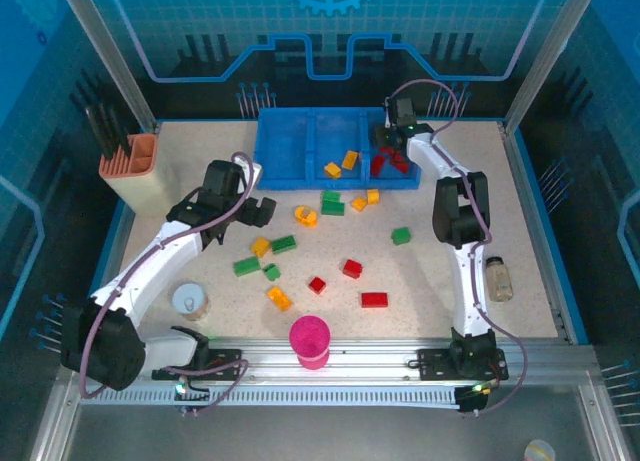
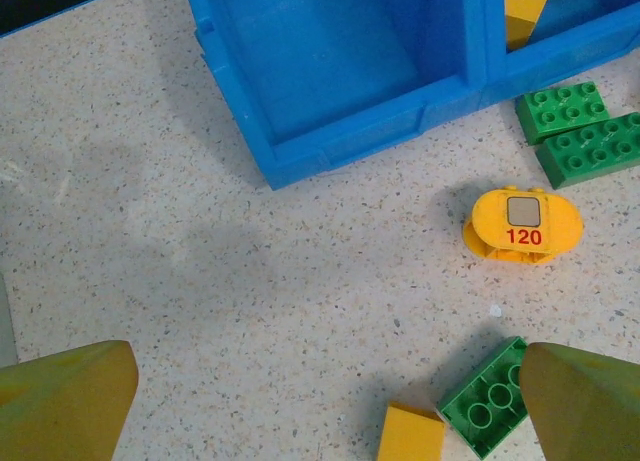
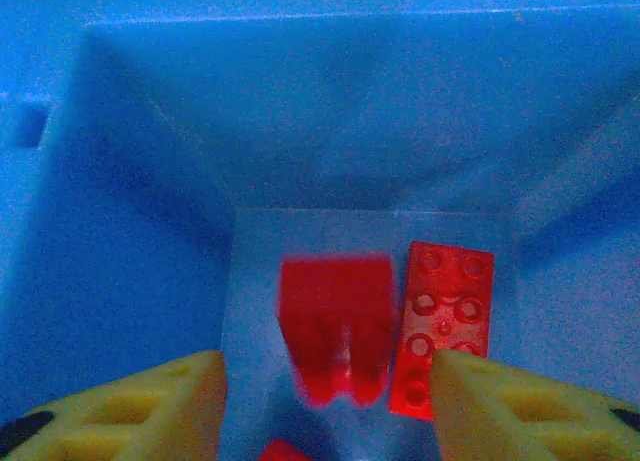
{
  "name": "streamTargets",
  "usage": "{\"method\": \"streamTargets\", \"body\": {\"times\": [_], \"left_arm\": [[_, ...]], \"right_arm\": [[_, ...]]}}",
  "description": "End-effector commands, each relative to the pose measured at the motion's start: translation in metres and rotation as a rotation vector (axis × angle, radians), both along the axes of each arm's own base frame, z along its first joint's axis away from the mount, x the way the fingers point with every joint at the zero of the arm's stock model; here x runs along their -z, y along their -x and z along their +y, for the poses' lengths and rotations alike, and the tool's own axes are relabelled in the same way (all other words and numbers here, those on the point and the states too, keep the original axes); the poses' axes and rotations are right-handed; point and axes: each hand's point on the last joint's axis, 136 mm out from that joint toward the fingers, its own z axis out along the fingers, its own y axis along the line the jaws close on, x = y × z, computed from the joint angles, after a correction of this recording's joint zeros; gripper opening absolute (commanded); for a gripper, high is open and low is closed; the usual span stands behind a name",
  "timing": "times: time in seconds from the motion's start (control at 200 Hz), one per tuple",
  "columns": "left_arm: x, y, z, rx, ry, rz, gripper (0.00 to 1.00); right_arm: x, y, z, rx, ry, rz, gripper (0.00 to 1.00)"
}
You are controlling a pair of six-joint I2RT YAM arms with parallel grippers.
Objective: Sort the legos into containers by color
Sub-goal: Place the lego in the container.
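The right gripper (image 3: 322, 376) hangs inside the right compartment (image 3: 150, 231) of the tray (image 1: 268, 146) with its fingers spread, and a red brick (image 3: 335, 331) sits blurred between them, touching neither, so it looks to be dropping free. It falls just beside a flat red brick (image 3: 445, 321); if it strikes that one's edge it may bounce and end up tilted against the wall, though it would likely stay in the right bin. The bigger risk is the exit: the fingers are low between the walls, and any sideways move before lifting could hook the rim and drag the tray. That would shove the green bricks (image 2: 575, 131) lying just beside its front wall and throw off later picks. The left gripper (image 2: 325, 381) hovers over bare table near the empty left compartment (image 2: 330, 61), jaws at full spread and holding nothing. A green brick (image 2: 485, 396) lies below its right finger, and a yellow brick (image 2: 410, 436) seems to touch it. Lowering and closing there could pinch both or flick one away, putting yellow in the wrong bin. Many legos remain scattered on the table (image 1: 440, 281), so most of the sorting looks undone
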Motion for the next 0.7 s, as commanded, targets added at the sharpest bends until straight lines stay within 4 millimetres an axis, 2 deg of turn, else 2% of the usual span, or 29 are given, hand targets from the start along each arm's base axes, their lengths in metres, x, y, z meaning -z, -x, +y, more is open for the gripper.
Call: {"method": "streamTargets", "body": {"times": [0.0, 0.115, 0.225, 0.305, 0.315, 0.35, 0.41, 0.5, 0.575, 0.65, 0.696], "left_arm": [[-0.022, -0.002, -0.003, 0.02, 0.006, -0.051, 0.99], [-0.031, 0.0, -0.003, 0.023, 0.02, -0.08, 0.99], [-0.037, 0.002, -0.008, 0.048, 0.043, -0.098, 0.99], [-0.039, 0.004, -0.015, 0.084, 0.064, -0.099, 0.99], [-0.039, 0.004, -0.015, 0.085, 0.067, -0.098, 0.99], [-0.04, 0.005, -0.016, 0.09, 0.071, -0.098, 0.99], [-0.041, 0.005, -0.016, 0.091, 0.066, -0.098, 0.99], [-0.043, 0.007, -0.013, 0.085, 0.055, -0.107, 0.99], [-0.045, 0.008, -0.012, 0.086, 0.052, -0.121, 0.99], [-0.047, 0.01, -0.011, 0.086, 0.05, -0.133, 0.99], [-0.048, 0.011, -0.01, 0.085, 0.051, -0.137, 0.99]], "right_arm": [[-0.072, 0.006, -0.006, -0.025, -0.042, -0.119, 0.61], [-0.102, 0.021, 0.003, -0.1, -0.081, -0.143, 0.6], [-0.133, 0.047, 0.009, -0.153, -0.106, -0.177, 0.61], [-0.165, 0.078, 0.011, -0.21, -0.139, -0.255, 0.65], [-0.161, 0.081, 0.012, -0.219, -0.141, -0.25, 0.65], [-0.176, 0.098, 0.015, -0.268, -0.143, -0.287, 0.68], [-0.182, 0.127, 0.026, -0.38, -0.112, -0.288, 0.72], [-0.171, 0.176, 0.045, -0.588, -0.004, -0.223, 0.73], [-0.141, 0.226, 0.059, -0.801, 0.138, -0.156, 0.75], [-0.119, 0.28, 0.069, -1.02, 0.269, -0.197, 0.75], [-0.106, 0.306, 0.071, -1.104, 0.322, -0.214, 0.78]]}}
